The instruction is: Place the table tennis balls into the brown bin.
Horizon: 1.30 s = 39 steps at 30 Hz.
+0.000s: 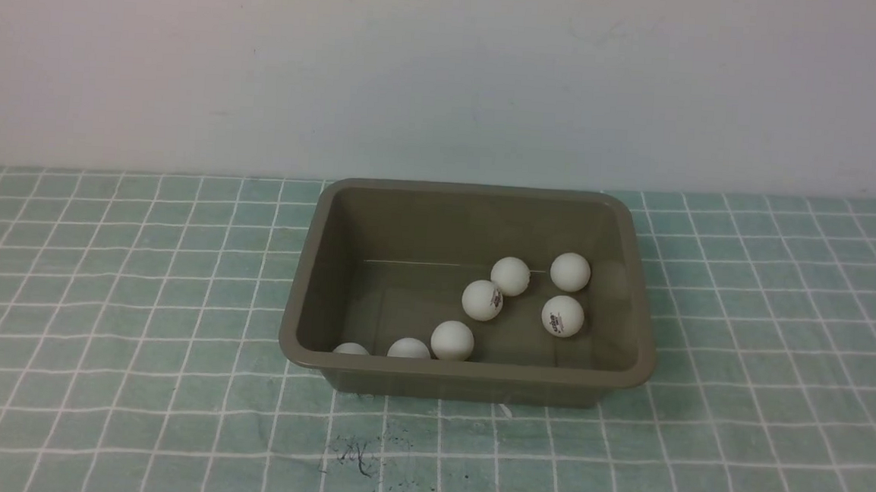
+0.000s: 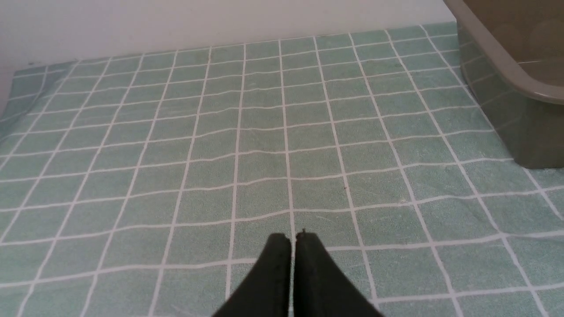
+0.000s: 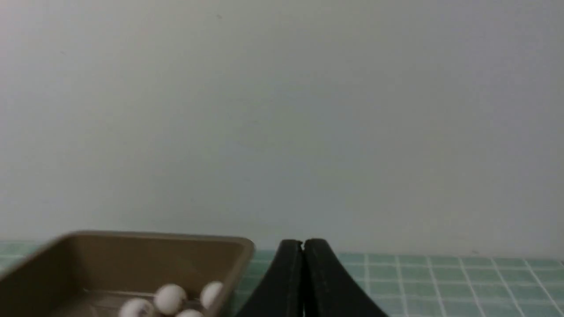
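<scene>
The brown bin [image 1: 306, 283] stands in the middle of the table in the front view. Several white table tennis balls lie inside it, among them one [image 1: 482, 300] with a dark logo and one [image 1: 570, 272] near the right wall. Two balls sit half hidden behind the near rim. Neither arm reaches into the front view. My left gripper [image 2: 293, 237] is shut and empty over the cloth, with the bin [image 2: 506, 70] off to one side. My right gripper [image 3: 303, 243] is shut and empty beside the bin [image 3: 132, 240], where some balls [image 3: 169, 298] show.
A green cloth [image 1: 100, 294] with a white grid covers the table. A pale wall [image 1: 449, 72] rises right behind the bin. A dark smudge [image 1: 357, 454] marks the cloth in front of the bin.
</scene>
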Available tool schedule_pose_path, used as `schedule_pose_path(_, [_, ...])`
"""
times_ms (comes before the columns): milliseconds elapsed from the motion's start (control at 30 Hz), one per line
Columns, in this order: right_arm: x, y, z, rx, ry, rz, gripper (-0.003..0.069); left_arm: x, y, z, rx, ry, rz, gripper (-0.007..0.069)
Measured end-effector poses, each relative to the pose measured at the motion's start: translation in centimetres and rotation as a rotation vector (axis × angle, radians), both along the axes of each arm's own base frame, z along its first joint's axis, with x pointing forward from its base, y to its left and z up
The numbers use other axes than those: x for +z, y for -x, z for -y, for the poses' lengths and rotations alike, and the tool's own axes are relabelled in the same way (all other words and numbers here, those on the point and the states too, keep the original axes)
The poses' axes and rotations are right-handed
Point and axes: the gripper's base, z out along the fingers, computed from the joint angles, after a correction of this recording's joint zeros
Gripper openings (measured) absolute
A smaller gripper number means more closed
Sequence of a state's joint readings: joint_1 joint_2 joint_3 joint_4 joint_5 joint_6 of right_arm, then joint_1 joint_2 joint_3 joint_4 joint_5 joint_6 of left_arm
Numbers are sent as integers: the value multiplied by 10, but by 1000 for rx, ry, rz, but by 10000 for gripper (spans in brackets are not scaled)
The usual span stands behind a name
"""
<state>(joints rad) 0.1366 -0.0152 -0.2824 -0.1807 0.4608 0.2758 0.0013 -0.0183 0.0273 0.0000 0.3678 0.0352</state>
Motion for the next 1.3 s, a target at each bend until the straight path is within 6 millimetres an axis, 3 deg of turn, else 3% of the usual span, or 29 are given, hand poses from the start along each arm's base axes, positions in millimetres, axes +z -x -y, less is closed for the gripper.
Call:
schedule_pose_path(67, [-16, -6, 1, -42, 6, -37, -15, 0, 0, 0, 0, 0, 0, -3])
schedule_pose_path(200, [-85, -20, 5, -158, 18, -226, -15, 0, 0, 0, 0, 0, 0, -3])
schedule_pose_path(267, [-94, -21, 6, -167, 22, -255, -15, 0, 0, 0, 0, 0, -2, -3])
schedule_pose_path(1300, [-93, -21, 5, -162, 15, -234, -15, 0, 0, 0, 0, 0, -3, -3])
